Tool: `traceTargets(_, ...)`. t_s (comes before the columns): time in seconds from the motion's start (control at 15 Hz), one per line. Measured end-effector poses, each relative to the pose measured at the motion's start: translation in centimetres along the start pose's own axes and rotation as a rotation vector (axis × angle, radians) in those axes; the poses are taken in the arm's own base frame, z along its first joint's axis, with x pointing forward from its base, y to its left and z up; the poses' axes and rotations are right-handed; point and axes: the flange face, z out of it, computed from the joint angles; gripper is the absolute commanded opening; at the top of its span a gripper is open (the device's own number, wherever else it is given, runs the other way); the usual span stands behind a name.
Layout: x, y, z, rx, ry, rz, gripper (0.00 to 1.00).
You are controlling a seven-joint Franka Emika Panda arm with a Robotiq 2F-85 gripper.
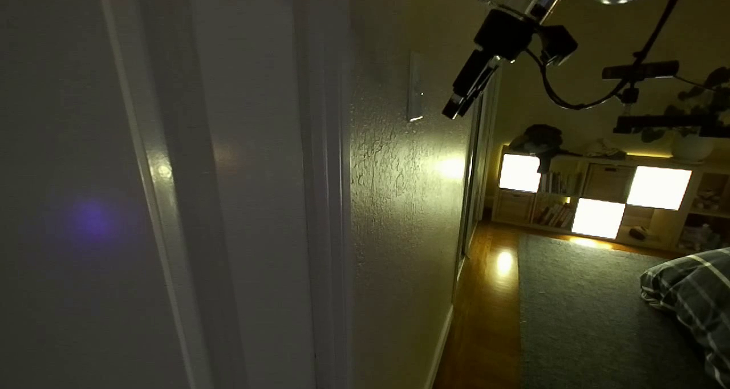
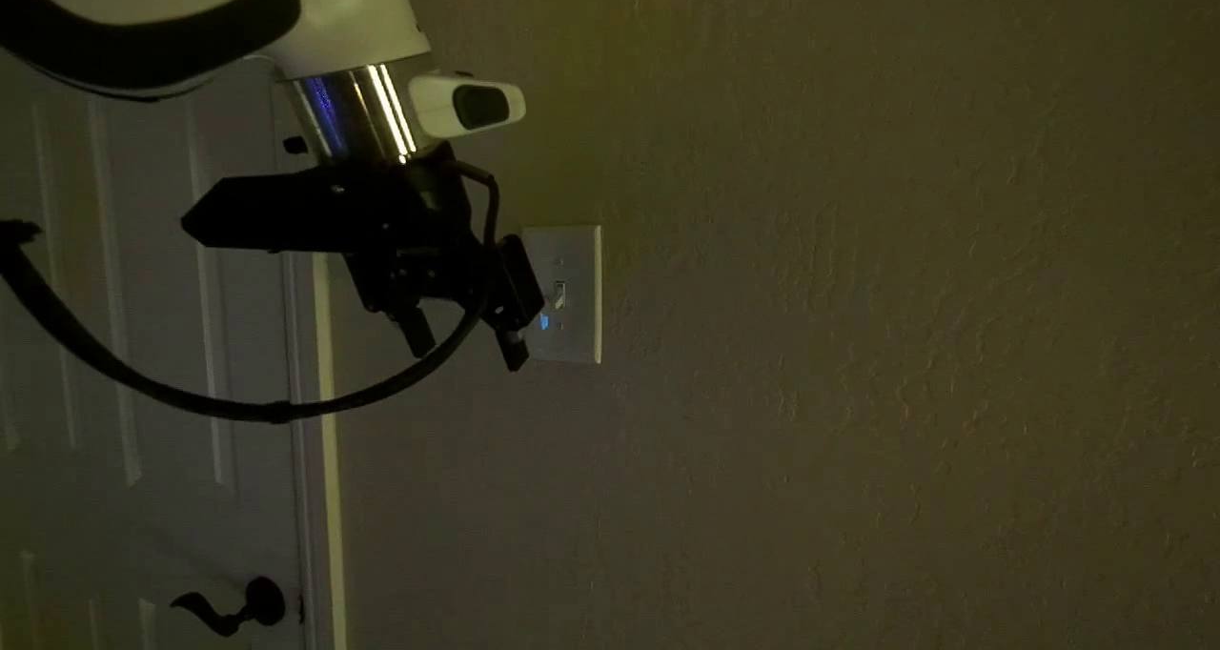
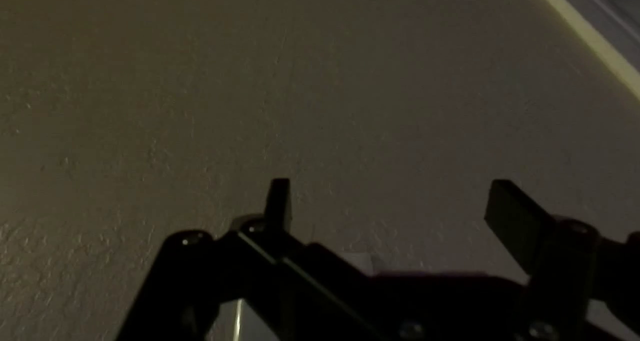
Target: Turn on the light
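Hovering near the bumpy wall (image 2: 858,345), my black tool (image 3: 391,181) is spread wide. The switch (image 2: 578,297), an upright white rectangle with a small toggle (image 2: 559,294), sits on that wall; in an exterior view my tool covers part of its left edge. A cable (image 2: 200,401) loops across the tool. Beside the wall a panelled door (image 2: 162,345) bears a curved handle (image 2: 229,623).

Your textured wall (image 1: 399,235) runs beside wooden floor (image 1: 482,320). Bright panels (image 1: 597,218) glow in the shelf (image 1: 668,227), near what look like books (image 1: 557,214).
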Motion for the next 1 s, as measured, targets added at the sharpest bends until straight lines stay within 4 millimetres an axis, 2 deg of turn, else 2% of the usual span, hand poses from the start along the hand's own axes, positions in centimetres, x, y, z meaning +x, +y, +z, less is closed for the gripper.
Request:
traceTargets(0.6,3.9,1.9,0.5,-0.025,0.141,-0.069,0.13)
traceTargets(0.87,4.1,2.7,1.3,-0.035,0.137,-0.075,0.02)
traceTargets(1.0,3.9,3.3,1.4,-0.042,0.132,-0.068,0.04)
